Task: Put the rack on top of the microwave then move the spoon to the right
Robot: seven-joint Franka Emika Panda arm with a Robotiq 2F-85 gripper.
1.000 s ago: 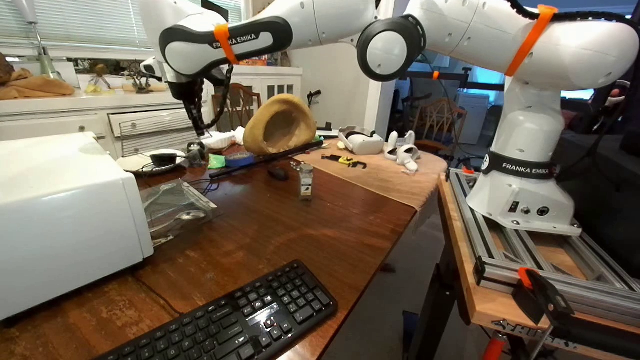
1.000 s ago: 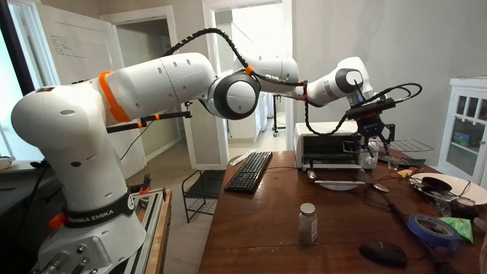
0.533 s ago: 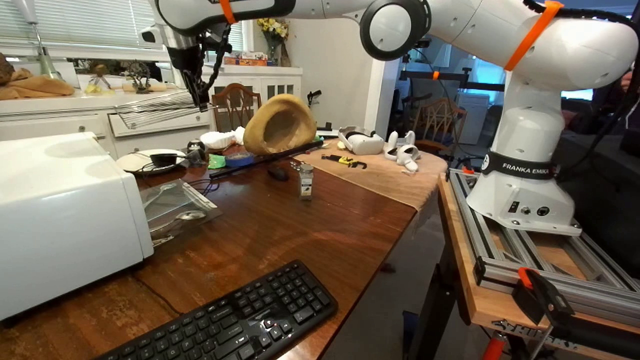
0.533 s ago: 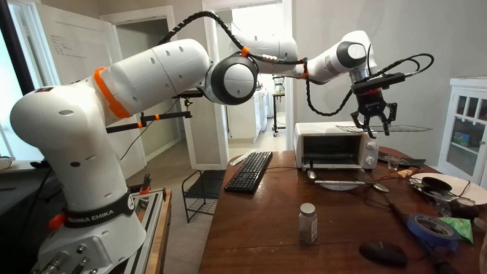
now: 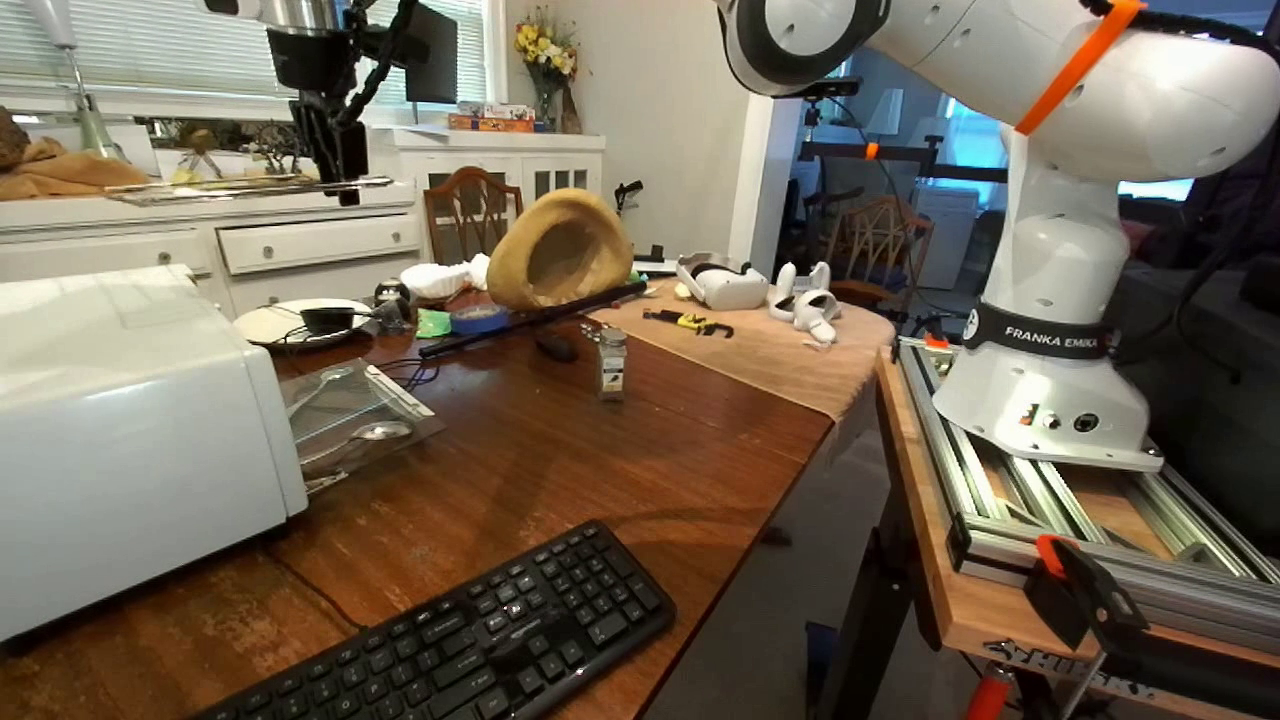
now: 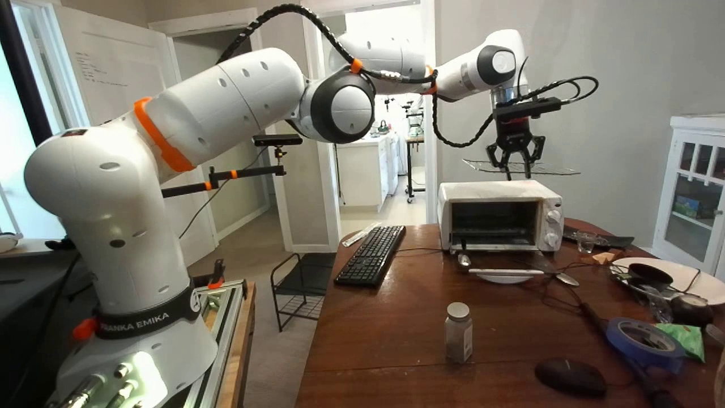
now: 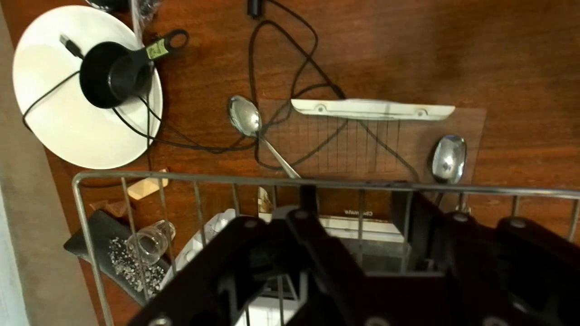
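The silver wire rack (image 5: 210, 188) hangs nearly level in the air in my gripper (image 5: 345, 195). In an exterior view the rack (image 6: 552, 170) shows above the top of the white microwave (image 6: 498, 191), apart from it and reaching past its right side. My gripper (image 6: 518, 174) points down with its fingers on the rack. In the wrist view the rack's long edge bar (image 7: 253, 181) crosses the fingers (image 7: 355, 199); the exact contact is dark. The microwave also shows in an exterior view (image 5: 130, 440). One spoon (image 7: 244, 115) and another spoon (image 7: 448, 158) lie by its open glass door.
The open door's white handle strip (image 7: 371, 110) lies low in front of the microwave. A keyboard (image 6: 371, 255), jar (image 6: 459, 334), mouse (image 6: 569, 377), blue tape (image 6: 643, 343) and plate (image 6: 702, 283) are on the table. Cables (image 7: 312, 63) run around the spoons.
My gripper has risen with the rack, from beside the microwave's front right to above its top. The rack has gone from tilted to nearly level. The spoons have not moved.
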